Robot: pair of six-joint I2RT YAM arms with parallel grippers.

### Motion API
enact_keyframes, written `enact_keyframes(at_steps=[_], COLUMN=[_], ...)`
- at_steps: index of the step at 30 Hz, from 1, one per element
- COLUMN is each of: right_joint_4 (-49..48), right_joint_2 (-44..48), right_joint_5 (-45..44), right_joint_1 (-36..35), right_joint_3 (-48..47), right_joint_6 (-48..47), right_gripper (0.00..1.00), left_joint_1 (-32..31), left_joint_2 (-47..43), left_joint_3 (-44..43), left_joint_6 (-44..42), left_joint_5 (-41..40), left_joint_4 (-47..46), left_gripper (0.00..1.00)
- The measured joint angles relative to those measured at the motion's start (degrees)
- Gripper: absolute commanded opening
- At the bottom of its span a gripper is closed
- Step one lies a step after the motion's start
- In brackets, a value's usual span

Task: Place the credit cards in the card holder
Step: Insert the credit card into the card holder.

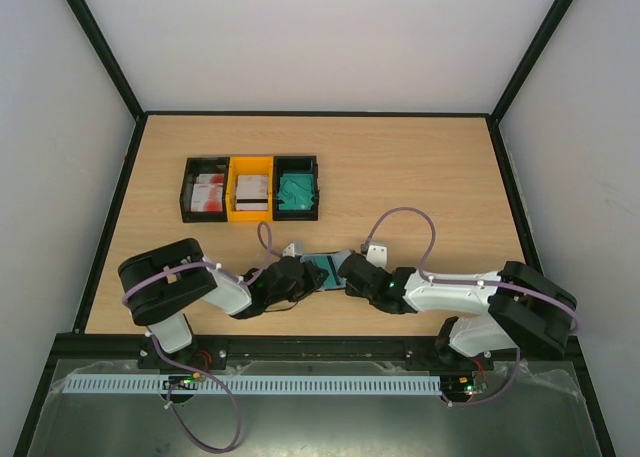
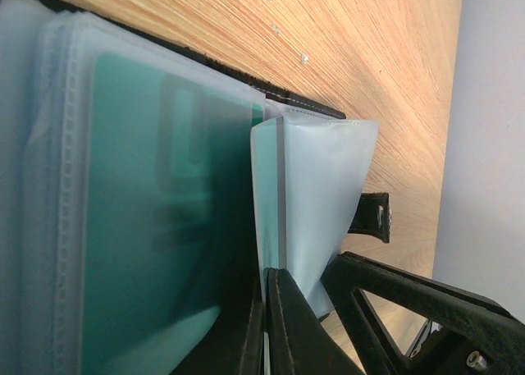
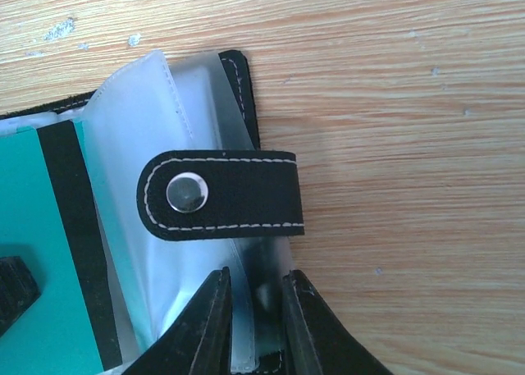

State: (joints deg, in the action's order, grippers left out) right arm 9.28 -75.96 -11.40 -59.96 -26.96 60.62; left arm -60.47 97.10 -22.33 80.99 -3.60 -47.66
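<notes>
Our left gripper (image 2: 267,326) pinches the wallet tight, and right gripper (image 3: 256,313) is parted at its right end; the green card (image 3: 33,227) lies left of its strap (image 3: 230,196).

Card holder (image 1: 322,269) front-centre, btwn left claw (image 1: 304,273) & right claw (image 1: 339,270); bins (image 1: 250,161) behind, cards (image 1: 297,191) inside

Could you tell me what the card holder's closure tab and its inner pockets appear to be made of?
On the card holder, the closure tab looks like matte black leather or imitation, edged with pale stitching, with a shiny metal snap. The pockets look like soft clear plastic film: see-through, glossy, bowed.
</notes>
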Motion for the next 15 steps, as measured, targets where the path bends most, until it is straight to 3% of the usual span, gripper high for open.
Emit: enact_keyframes(at_steps=[6, 15], right_joint_4=[0.04, 0.70], right_joint_2=[-0.37, 1.88], right_joint_5=[-0.11, 1.55], right_joint_1=[0.00, 0.00], right_joint_3=[-0.42, -0.66], right_joint_6=[-0.13, -0.22], right_gripper=[0.18, 0.28], left_joint_1=[0.00, 0.00], left_joint_2=[-0.68, -1.49], left_joint_3=[0.52, 1.18], left_joint_6=[-0.07, -1.36], left_joint_5=[-1.64, -3.17], left_joint_4=[-0.04, 0.13], left_gripper=[0.02, 0.02])
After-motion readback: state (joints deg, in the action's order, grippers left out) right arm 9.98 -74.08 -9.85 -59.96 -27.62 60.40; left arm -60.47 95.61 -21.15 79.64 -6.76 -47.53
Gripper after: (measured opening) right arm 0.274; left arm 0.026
